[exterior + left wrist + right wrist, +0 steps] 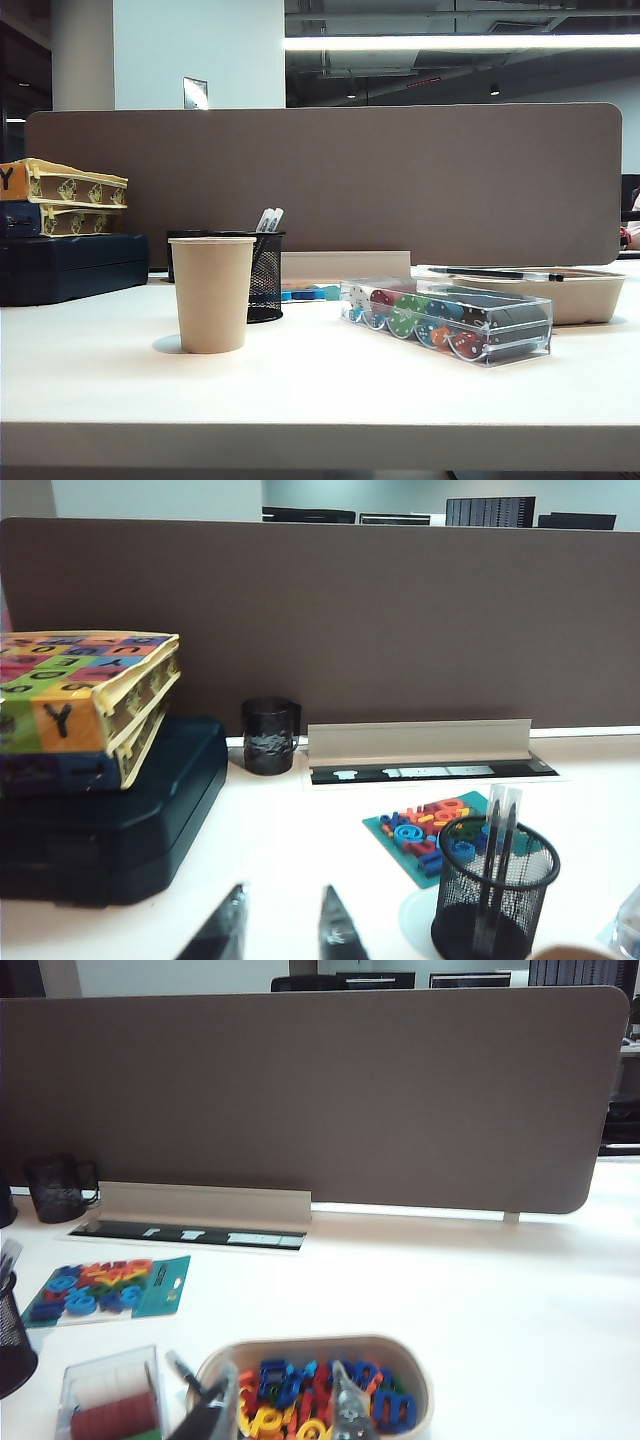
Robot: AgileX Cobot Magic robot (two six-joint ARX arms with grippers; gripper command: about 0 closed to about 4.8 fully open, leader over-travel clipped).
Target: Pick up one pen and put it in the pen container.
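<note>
Open-plan office. White desk (320, 390) with brown fabric partition (330, 180) along far edge, cable tray (420, 742) at its base, monitors (400, 518) beyond, strip light (460, 42) under exposed ceiling.

Paper cup (212, 293) hides most of pen container (264, 276). Pen (500, 273) on tray (590, 295): far end blurred. Left gripper (283, 932), right gripper (278, 1407): only fingertips in frame, rest cut off.
</note>
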